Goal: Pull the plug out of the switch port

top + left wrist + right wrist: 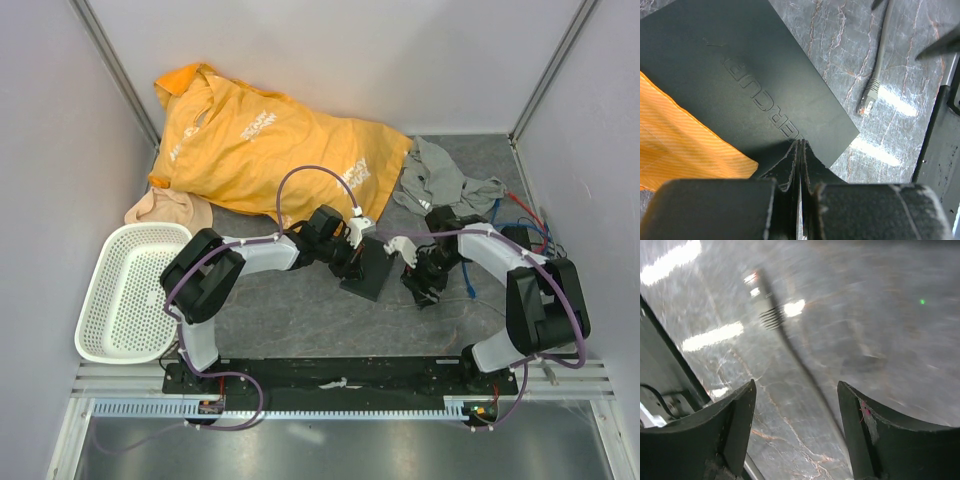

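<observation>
The switch is a flat matte-black box (740, 75) with raised lettering, lying on the marble table beside orange cloth; in the top view it (372, 275) sits between the two arms. Its edge port does not show. A grey cable ends in a clear plug (867, 97) that lies loose on the table, apart from the box's right edge. My left gripper (800, 145) is shut and empty, its tips over the box's near corner. My right gripper (797, 405) is open above the table, and the blurred cable (790, 345) and plug (771, 316) lie in front of it.
An orange shirt (270, 140) and a grey cloth (440, 180) lie at the back. A white basket (125, 290) stands at the left, with a beige cloth (165, 208) behind it. Blue and red cables (520, 215) lie at the right. A black base rail (940, 150) runs alongside.
</observation>
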